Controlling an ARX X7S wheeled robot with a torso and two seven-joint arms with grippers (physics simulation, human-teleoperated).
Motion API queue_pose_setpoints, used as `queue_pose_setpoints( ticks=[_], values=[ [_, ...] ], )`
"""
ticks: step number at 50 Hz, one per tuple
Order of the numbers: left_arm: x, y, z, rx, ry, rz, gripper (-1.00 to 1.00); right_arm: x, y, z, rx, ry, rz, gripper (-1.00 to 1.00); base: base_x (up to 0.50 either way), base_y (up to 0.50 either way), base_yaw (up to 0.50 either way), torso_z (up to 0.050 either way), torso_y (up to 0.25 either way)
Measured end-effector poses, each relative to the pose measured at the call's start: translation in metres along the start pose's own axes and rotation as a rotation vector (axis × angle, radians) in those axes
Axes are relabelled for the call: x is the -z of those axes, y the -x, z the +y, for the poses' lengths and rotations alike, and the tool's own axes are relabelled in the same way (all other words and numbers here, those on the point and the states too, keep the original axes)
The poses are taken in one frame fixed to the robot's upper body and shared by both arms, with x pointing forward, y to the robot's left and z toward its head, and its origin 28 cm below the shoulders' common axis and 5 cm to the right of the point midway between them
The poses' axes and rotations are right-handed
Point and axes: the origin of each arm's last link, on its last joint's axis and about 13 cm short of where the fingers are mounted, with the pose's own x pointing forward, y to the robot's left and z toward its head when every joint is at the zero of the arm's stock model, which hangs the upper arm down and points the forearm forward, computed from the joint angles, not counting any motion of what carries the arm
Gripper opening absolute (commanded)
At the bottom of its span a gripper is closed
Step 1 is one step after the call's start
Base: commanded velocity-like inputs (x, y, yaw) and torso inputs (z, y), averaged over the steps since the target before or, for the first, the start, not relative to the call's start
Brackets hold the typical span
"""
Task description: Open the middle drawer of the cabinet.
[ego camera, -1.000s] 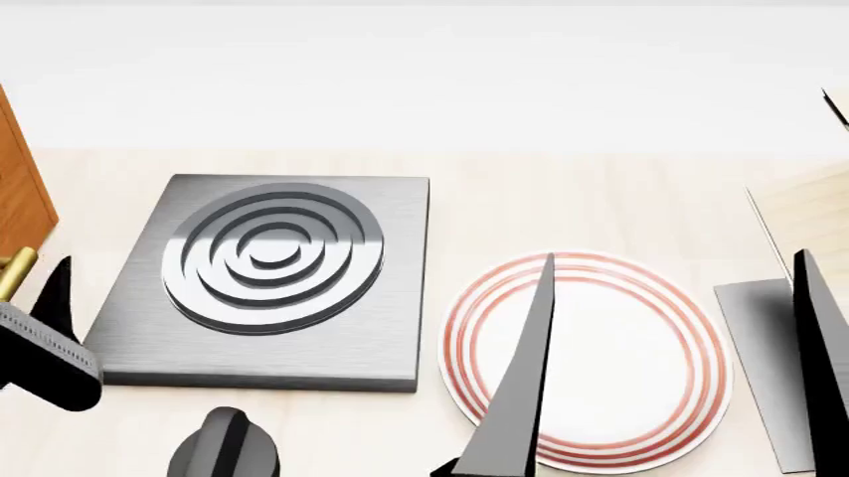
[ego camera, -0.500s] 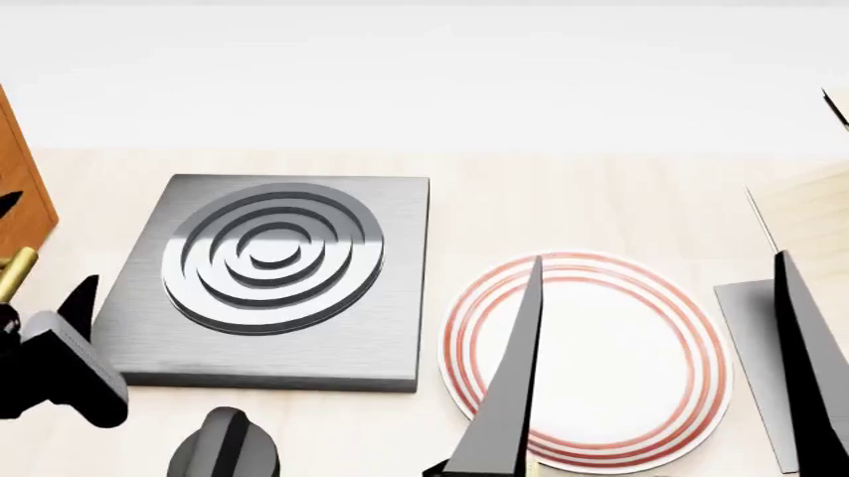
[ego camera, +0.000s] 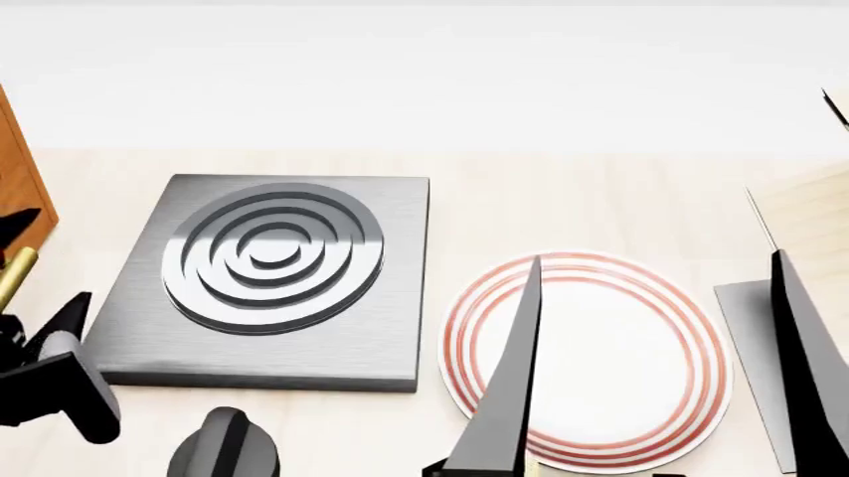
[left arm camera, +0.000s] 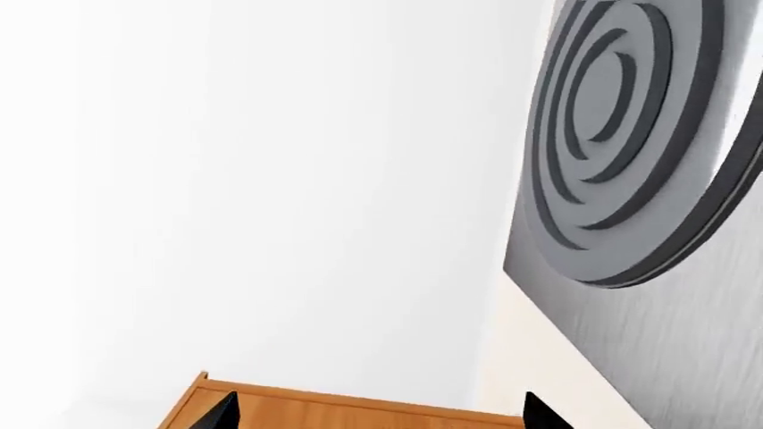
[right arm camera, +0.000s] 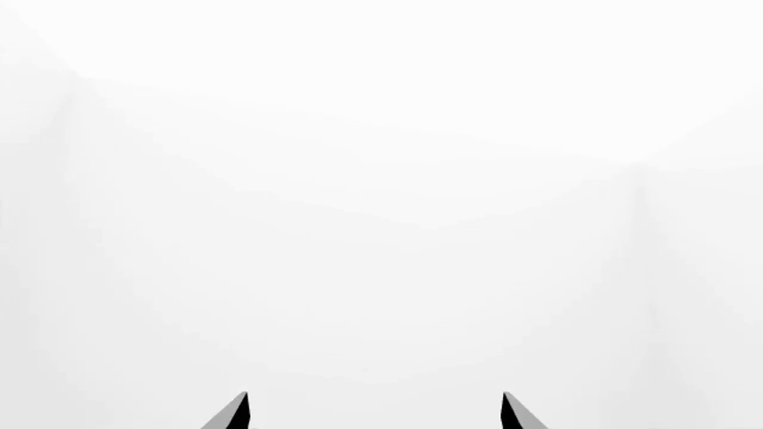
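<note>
**Left gripper at the cabinet's handle, drawer not yet shown open**

In the head view the cabinet (ego camera: 19, 184) showed only as an orange-brown sliver at the far left edge, standing on the pale table (ego camera: 558, 199). Just below that sliver, one end of a brass bar handle (ego camera: 16, 278) poked into frame; which drawer it belonged to could not be told, since the fronts themselves lay out of view. The left gripper (ego camera: 34, 273) sat right at this handle, one dark fingertip above it and one below, jaws spread and bracketing the bar rather than clamped on it. Whether either finger touched the brass could not be told. The left wrist view agreed: two fingertips stood well apart at the frame's edge with the cabinet's wooden top edge (left arm camera: 346, 411) between them.

The right gripper (ego camera: 663, 368) hung over the red-ringed plate (ego camera: 584, 363), its two long fingers wide apart and empty; its wrist view saw only blank white.

Beside the cabinet lay a grey burner plate (ego camera: 272, 278) with concentric rings, and a dark knob (ego camera: 223, 447) sat near the table's front edge.

As a judgement, the task was in its approach stage: the hand had reached a handle, but the grasp and the pull were both outstanding, and no picture showed the middle drawer moved out.
</note>
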Motion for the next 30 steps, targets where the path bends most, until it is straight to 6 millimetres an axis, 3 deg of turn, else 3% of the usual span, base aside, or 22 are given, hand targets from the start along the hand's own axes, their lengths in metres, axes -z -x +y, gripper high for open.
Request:
queue_pose_setpoints(
  ticks=[30],
  values=[
    [0.018, -0.009, -0.008, 0.011, -0.167, -0.009, 1.0, 0.0, 0.0, 0.0, -0.006, 0.0, 0.0, 1.0, 0.0, 0.0, 0.0, 0.0, 0.0]
  ],
)
